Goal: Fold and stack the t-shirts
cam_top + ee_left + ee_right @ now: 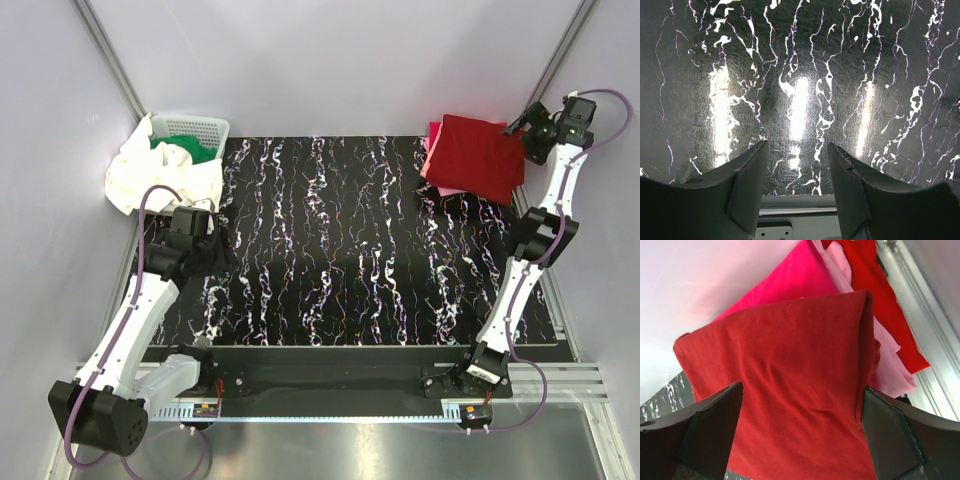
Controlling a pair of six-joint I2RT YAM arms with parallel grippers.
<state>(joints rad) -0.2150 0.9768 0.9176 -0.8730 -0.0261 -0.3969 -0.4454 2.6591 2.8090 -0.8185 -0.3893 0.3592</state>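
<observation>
Four of six look done. The folded dark red cloth t-shirt lies directly under your right gripper as the top of the stack. The folded magenta t-shirt shows past its fingertips, and the salmon pink t-shirt pokes out beside its right-hand finger. That gripper's jaws stand wide, one on either side of the red fold, clamping nothing. Left to do, I judge: the crumpled white t-shirt and the bunched green t-shirt. Both are at the white plastic lattice basket, just beyond your left gripper and off to its left. White drapes over the rim, green sits inside. Your left gripper is about half open and empty, hanging low over the black marbled tabletop. In the way: the basket wall, and the white shirt seems bunched against the green one, so take white first or you may drag both. Stack edges under the right gripper look uneven, and pink sticks out.
</observation>
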